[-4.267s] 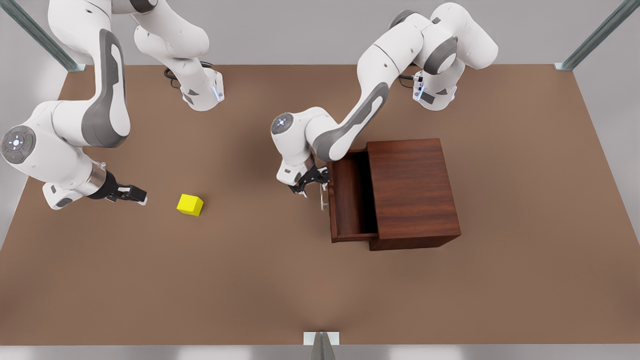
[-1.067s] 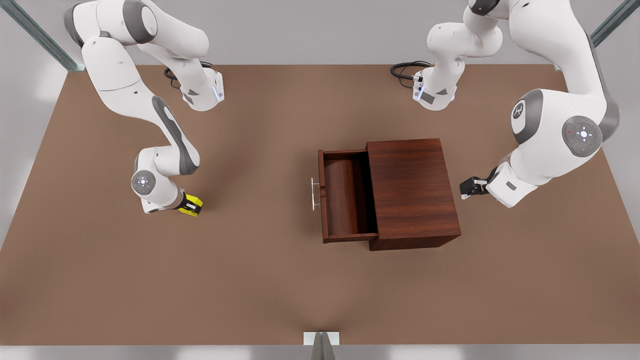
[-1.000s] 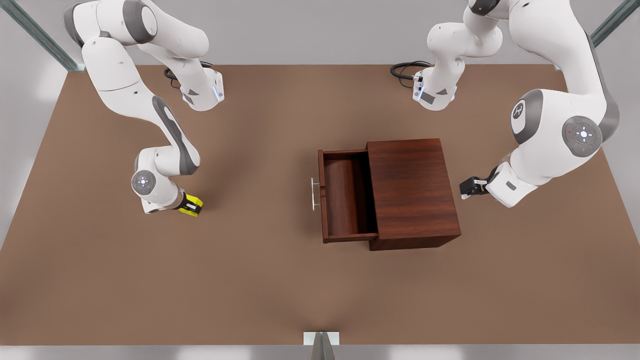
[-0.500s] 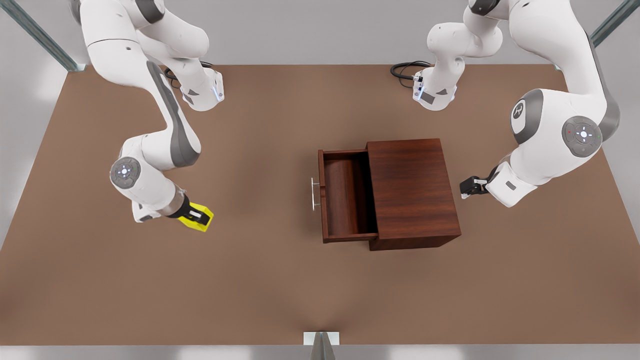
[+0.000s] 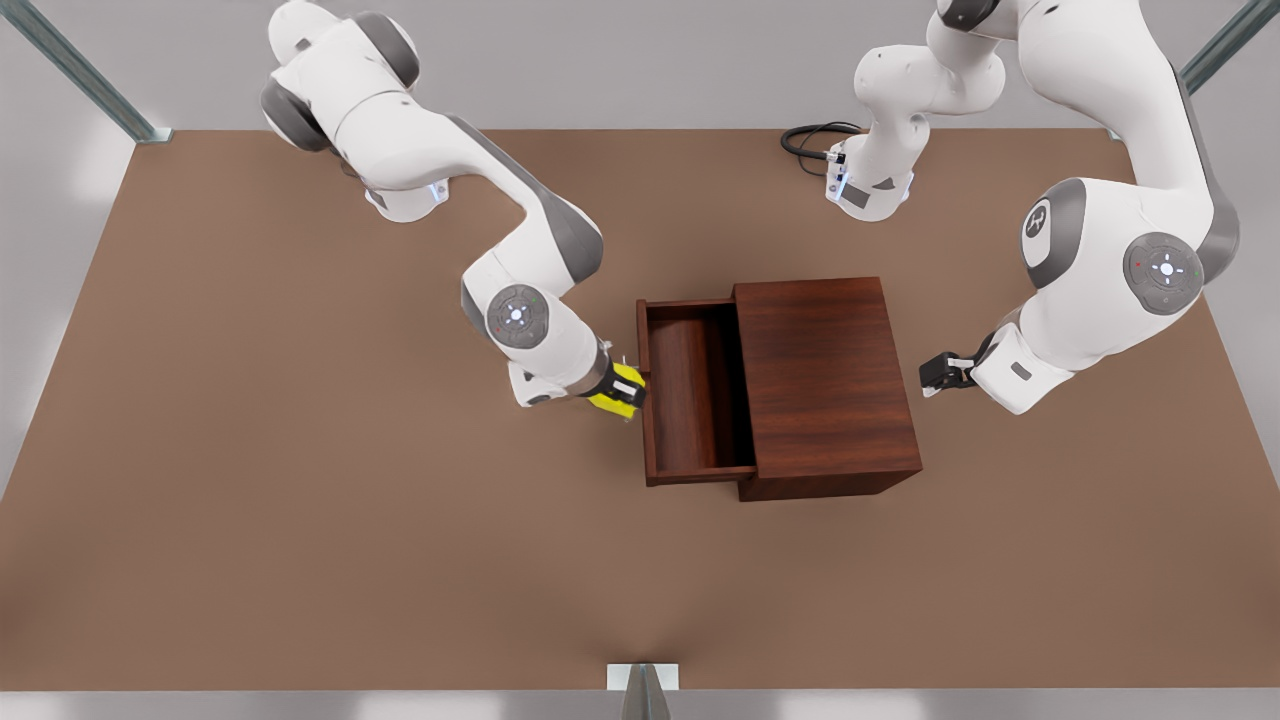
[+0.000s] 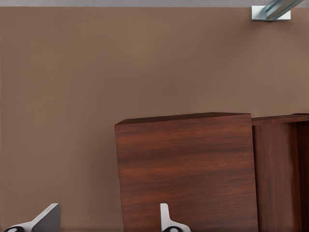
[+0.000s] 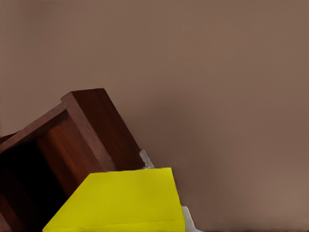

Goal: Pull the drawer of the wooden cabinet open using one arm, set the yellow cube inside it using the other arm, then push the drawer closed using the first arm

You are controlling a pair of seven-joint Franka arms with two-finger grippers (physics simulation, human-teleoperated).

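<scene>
I work in a bare test cell — a lab bench in a simulator's render, not a home. Under me is one wide, plain brown table [image 5: 300, 520] with metal frame posts [image 5: 85, 75] at its corners and a small metal bracket [image 5: 643, 677] at the near edge. Around it are only flat grey walls [image 5: 640, 60]. Two white arm bases [image 5: 868, 190] are bolted to the far side, and a black cable [image 5: 815, 135] coils beside one — no shelves or decoration, only one wooden cabinet [image 5: 825, 385].
</scene>
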